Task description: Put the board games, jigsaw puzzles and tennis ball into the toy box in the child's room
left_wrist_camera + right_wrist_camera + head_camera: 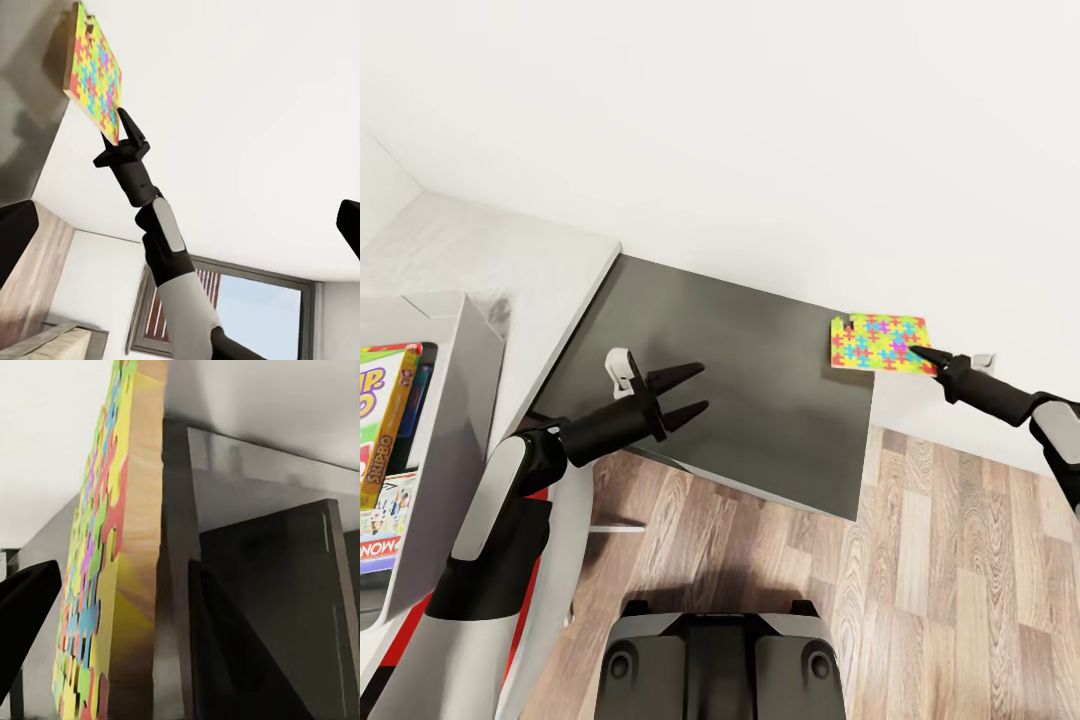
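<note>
Right gripper (922, 353) fingers (225, 660) seemingly straddle 1 thin, multicoloured jigsaw puzzle (880, 343).

matt dk cabinet top (740, 380), wood-plank floor (920, 560)

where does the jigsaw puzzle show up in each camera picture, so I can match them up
Head view: the jigsaw puzzle sits at the far right corner of the dark cabinet top, with the right claw at its edge.
Left wrist view: the puzzle is at upper left, at the right claw's tips.
Right wrist view: the puzzle stands edge-on between the claw's fingers.
Shared landmark: the white wall.
</note>
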